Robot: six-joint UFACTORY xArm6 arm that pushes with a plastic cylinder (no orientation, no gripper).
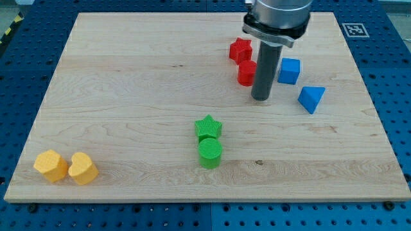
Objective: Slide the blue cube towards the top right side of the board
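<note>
There is no pincer on this arm, so I cannot speak of it as released or clenched; the arm ends only in a dark rod. My tip (261, 99) rests on the bench (128, 77), just below the red cylinder (246, 73) and a little to the view's left and below the blue cube (289, 70), not touching it.

The cube sits in the upper right part of the bench, near the blue triangular block (311, 98). I judge that a good push needs my tip at the cube's lower left side, so the force points to the top right corner. The push should go through the cube's middle, otherwise it may turn and slip away.

I count two red blocks, the cylinder and a red star (240, 49); two blue; two green, a green star (208, 127) and a green cylinder (210, 153); and two yellow blocks (66, 167).
</note>
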